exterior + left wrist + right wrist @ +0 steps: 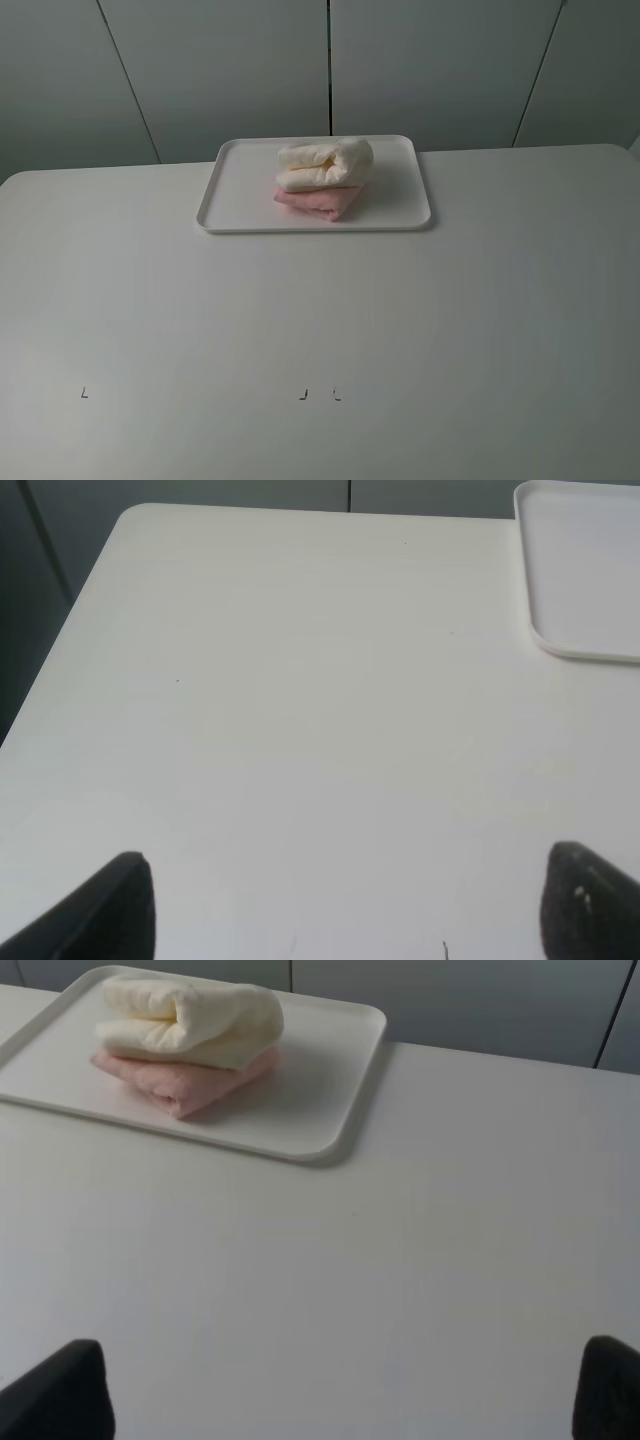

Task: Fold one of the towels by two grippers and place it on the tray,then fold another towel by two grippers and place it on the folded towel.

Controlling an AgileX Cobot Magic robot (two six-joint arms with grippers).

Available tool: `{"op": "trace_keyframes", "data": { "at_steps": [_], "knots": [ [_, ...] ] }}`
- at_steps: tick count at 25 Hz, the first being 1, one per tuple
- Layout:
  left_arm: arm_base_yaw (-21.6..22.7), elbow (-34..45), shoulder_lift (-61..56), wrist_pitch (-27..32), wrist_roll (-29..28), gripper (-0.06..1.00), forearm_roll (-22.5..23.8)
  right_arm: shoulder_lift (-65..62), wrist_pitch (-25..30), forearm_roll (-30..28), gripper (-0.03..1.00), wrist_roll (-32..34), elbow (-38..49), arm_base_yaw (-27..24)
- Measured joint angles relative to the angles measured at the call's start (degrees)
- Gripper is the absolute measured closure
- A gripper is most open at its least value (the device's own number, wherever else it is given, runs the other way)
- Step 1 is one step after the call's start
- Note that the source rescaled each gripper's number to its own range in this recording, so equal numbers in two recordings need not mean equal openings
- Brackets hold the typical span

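Observation:
A white tray [230, 180] stands at the back middle of the table. On it lies a folded pink towel [322, 203], and a folded cream towel [325, 164] rests on top of it. Both towels also show in the right wrist view: the cream towel [190, 1022] and the pink towel [185, 1082] on the tray [320, 1090]. My left gripper [345, 910] is open and empty above bare table, with a corner of the tray [580, 570] ahead. My right gripper [345, 1395] is open and empty, well back from the tray. Neither arm shows in the exterior high view.
The white table [320, 330] runs wide in front of the tray. Small dark marks [303, 394] sit near its front edge. Grey panelled walls [330, 60] stand behind the table. The table's left edge [60, 650] shows in the left wrist view.

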Motion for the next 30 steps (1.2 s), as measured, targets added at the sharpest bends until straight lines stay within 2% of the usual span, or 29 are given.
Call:
{"op": "trace_keyframes", "data": {
  "at_steps": [30],
  "knots": [
    [0.0, 0.0, 0.0, 0.0, 0.0, -0.04, 0.0, 0.0, 0.0, 0.0, -0.03, 0.0, 0.0, 0.0]
  ]
}}
